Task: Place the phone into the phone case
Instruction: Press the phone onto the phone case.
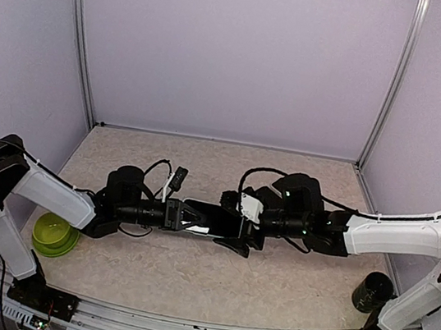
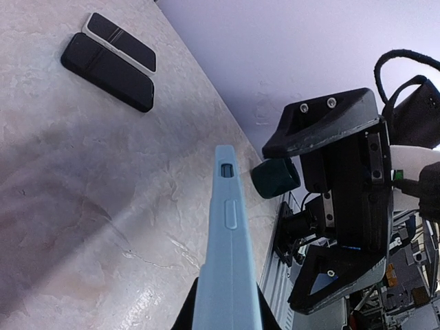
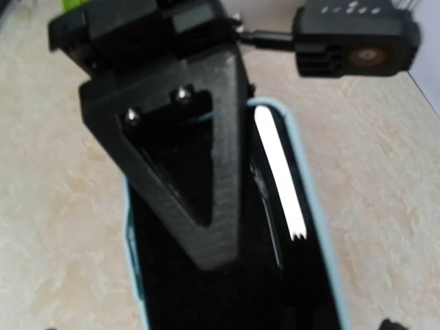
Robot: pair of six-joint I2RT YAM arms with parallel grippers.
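Note:
The black phone (image 3: 206, 295) lies inside the light blue phone case (image 3: 323, 234), screen up. My left gripper (image 1: 188, 215) is shut on the case at one end and holds it above the table centre. In the left wrist view the case (image 2: 225, 254) shows edge-on between my left fingertips (image 2: 187, 313). One left finger (image 3: 206, 179) lies across the screen in the right wrist view. My right gripper (image 1: 245, 233) is at the case's other end. Its jaws stand wide apart in the left wrist view (image 2: 289, 227). Its own fingers are hidden in the right wrist view.
A green bowl (image 1: 55, 233) sits at the front left. A dark cup (image 1: 372, 291) stands at the front right and shows in the left wrist view (image 2: 275, 177). Two flat dark slabs (image 2: 106, 72) lie side by side on the table.

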